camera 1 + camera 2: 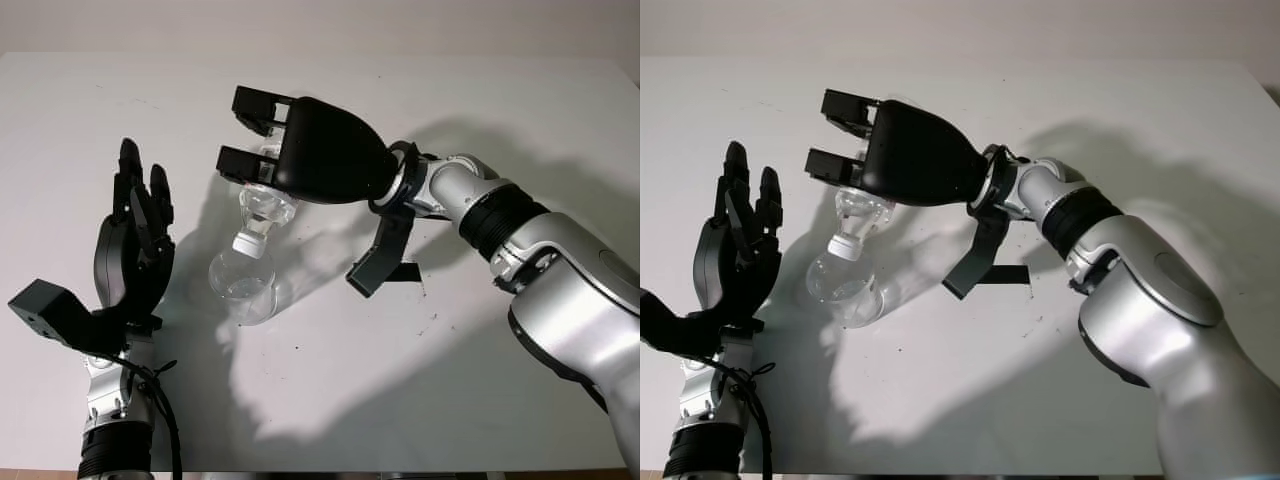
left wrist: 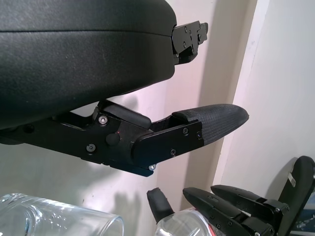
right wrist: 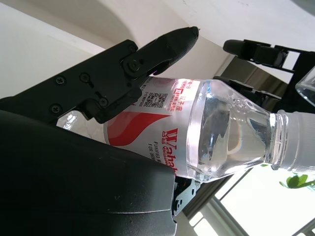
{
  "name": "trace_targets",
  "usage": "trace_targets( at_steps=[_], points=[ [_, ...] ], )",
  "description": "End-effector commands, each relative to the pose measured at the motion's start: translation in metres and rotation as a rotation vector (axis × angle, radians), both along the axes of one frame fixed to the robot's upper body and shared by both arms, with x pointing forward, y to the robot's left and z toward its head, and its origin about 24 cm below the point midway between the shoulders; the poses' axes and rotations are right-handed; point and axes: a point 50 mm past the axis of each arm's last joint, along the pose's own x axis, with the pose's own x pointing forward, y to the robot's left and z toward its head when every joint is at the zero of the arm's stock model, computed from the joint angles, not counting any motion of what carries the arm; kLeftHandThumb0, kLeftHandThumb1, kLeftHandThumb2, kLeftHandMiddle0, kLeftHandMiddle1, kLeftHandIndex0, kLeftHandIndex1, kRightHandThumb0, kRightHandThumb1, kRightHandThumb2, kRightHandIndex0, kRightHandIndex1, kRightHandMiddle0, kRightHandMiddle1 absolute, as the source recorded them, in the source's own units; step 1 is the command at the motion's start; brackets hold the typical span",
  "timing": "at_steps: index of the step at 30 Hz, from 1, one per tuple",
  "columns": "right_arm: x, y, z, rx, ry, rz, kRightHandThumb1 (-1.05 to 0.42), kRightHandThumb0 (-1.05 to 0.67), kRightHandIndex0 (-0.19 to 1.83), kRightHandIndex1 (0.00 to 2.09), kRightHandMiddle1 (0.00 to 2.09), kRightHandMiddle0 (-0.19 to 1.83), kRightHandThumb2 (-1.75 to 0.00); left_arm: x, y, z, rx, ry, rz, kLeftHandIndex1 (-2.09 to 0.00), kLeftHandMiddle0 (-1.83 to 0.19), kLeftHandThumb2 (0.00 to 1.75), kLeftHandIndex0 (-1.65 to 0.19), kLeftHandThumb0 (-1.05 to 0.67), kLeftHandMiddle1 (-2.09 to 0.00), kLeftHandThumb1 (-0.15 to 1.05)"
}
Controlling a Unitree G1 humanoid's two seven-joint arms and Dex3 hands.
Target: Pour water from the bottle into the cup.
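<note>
Close by at the bottom left, the left hand (image 1: pixel 135 245) is standing open beside the cup (image 1: pixel 243 286), holding nothing and not touching it; the right hand (image 1: pixel 300 150) is reaching in over the white table (image 1: pixel 330 380) and squeezing its fingers around the bottle (image 3: pixel 197 132); the bottle is tipping down with its neck (image 1: pixel 250 238) pointing into the clear cup, which is sitting on the table between the two hands.

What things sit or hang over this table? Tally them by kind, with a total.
Bottles: 1, bottle, tipped neck-down in the right hand.
Cups: 1, clear cup.
Tape strips: 1, black tape.
Left hand: open, beside the cup.
Total: 3 things.
</note>
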Motion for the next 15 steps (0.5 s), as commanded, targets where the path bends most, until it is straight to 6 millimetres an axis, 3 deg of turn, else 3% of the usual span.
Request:
trace_targets(
  at_steps=[1,5,9,12,15],
  points=[
    [-0.0015,0.0042,0.0139,-0.001,-0.062,0.032,-1.05,-0.5,1.23,2.09,1.81,0.54,-0.12,-0.0069,-0.0029,-0.02,-0.033,0.065,0.008,0.0,0.19,0.69,0.19,-0.75,0.0,1.05],
    [-0.0026,0.0052,0.0132,0.009,-0.062,0.055,-1.0,-0.48,1.15,2.09,1.48,0.54,-0.06,-0.0064,-0.0022,-0.0193,-0.036,0.065,0.008,0.0,0.19,0.69,0.19,-0.75,0.0,1.05],
    [-0.0028,0.0045,0.0126,0.019,-0.055,0.062,-1.02,-0.48,1.14,2.09,1.45,0.55,-0.06,-0.006,-0.002,-0.0186,-0.04,0.06,0.001,0.0,0.19,0.68,0.19,-0.75,0.0,1.05],
    [-0.0025,0.0025,0.013,0.05,-0.02,0.048,-1.04,-0.49,1.15,2.09,1.56,0.57,-0.09,-0.0066,-0.0017,-0.0181,-0.036,0.059,0.002,0.0,0.19,0.68,0.19,-0.75,0.0,1.05],
    [-0.0024,-0.0014,0.0147,0.147,0.102,0.041,-1.05,-0.51,1.21,2.09,1.98,0.71,-0.21,-0.007,-0.0014,-0.0177,-0.034,0.063,0.004,0.0,0.19,0.68,0.19,-0.75,0.0,1.05]
  ],
)
